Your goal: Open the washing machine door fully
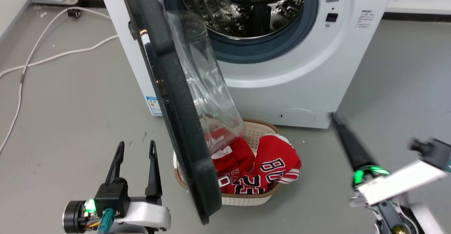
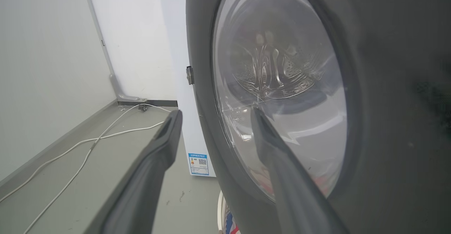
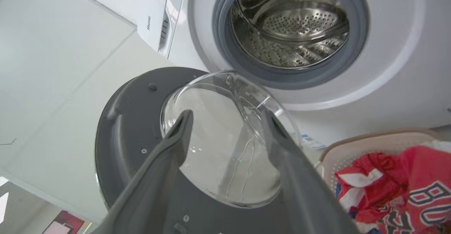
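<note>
The door (image 1: 172,100) is standing swung out from the machine (image 1: 310,72), edge-on in the head view, its glass bowl hanging above the basket (image 1: 246,200) of red jerseys. The left tool (image 1: 136,149) is hovering open and empty near the door's outer face. The right tool (image 3: 227,117) is pointing, fingers apart and empty, at the inner side.

The washing machine (image 3: 387,50) carries "Hisense" on its front panel. A red jersey (image 1: 278,156) before the machine shows "BU" and "23". The machine's blue side sticker (image 1: 154,106) is unreadable.
</note>
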Available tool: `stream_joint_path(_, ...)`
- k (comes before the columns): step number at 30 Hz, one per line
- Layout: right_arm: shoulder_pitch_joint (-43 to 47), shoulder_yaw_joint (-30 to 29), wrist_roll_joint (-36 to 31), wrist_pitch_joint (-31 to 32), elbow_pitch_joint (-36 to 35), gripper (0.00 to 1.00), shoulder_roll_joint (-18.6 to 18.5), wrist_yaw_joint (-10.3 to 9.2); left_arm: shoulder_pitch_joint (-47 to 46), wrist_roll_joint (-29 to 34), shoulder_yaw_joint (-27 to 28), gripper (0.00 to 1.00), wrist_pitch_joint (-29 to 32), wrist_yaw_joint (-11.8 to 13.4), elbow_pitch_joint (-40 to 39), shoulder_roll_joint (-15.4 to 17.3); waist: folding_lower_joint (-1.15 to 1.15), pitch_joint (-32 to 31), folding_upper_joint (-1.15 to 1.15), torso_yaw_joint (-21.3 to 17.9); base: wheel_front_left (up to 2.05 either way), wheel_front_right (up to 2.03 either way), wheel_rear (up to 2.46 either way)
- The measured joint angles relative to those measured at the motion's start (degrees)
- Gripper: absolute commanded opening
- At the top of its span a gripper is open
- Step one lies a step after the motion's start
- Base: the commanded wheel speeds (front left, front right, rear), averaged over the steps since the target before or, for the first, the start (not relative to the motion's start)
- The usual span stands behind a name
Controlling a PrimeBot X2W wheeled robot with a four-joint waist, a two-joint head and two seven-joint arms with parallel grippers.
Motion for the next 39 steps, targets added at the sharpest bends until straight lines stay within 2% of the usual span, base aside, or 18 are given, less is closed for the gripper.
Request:
stream_joint_path(3, 2.0, -1.8, -8.5, -11.1, 1.6, 1.0, -0.7, 0.0, 1.1, 0.2, 0.4, 1.0, 0.0, -0.2, 0.1, 0.0, 0.0, -1.3, 0.0, -0.3, 0.0, 0.0, 0.0)
stream_joint_path(5, 3.0, -3.6, -16.1, -14.2, 3.1, 1.0, -1.2, 0.0, 2.0, 0.2, 0.7, 1.0, 0.0, -0.5, 0.1, 0.0, 0.0, -2.1, 0.0, -0.6, 0.0, 0.0, 0.0)
stream_joint_path(8, 3.9, -8.6, -28.1, -14.8, 2.9, 1.0, 0.7, 0.01, 2.9, 0.5, 1.2, 1.0, 0.0, -0.7, 0.0, 0.0, 0.0, -3.2, 0.0, -1.0, 0.0, 0.0, 0.0)
stream_joint_path(13, 6.3, -17.3, -47.8, -15.0, -3.3, 1.0, 7.6, 0.08, 3.6, 0.6, 1.3, 1.0, 0.0, -1.0, -0.1, 0.0, 0.0, -4.0, 0.0, -1.7, 0.0, 0.0, 0.0)
stream_joint_path(19, 9.5, -19.9, -64.9, -15.0, -6.1, 1.0, 9.5, 0.09, 3.8, 0.6, 1.3, 1.0, 0.0, -1.1, -0.2, 0.0, 0.0, -4.4, 0.0, -2.0, 0.0, 0.0, 0.0)
stream_joint_path(23, 11.6, -20.1, -68.9, -15.0, -6.2, 1.0, 10.5, 0.09, 3.9, 0.6, 1.3, 1.0, 0.0, -1.1, -0.2, 0.0, 0.0, -4.5, 0.0, -2.1, 0.0, 0.0, 0.0)
stream_joint_path(27, 13.3, -20.1, -70.0, -15.0, -5.5, 1.0, 11.2, 0.09, 4.0, 0.5, 1.4, 1.0, 0.0, -1.3, -0.2, 0.0, 0.0, -4.5, 0.0, -2.3, 0.0, 0.0, 0.0)
stream_joint_path(39, 17.1, -20.0, -64.5, -15.0, -3.2, 1.0, 11.5, 0.09, 4.2, 0.2, 1.4, 1.0, 0.0, -1.5, -0.2, 0.0, 0.0, -4.8, 0.0, -2.5, 0.0, 0.0, 0.0)
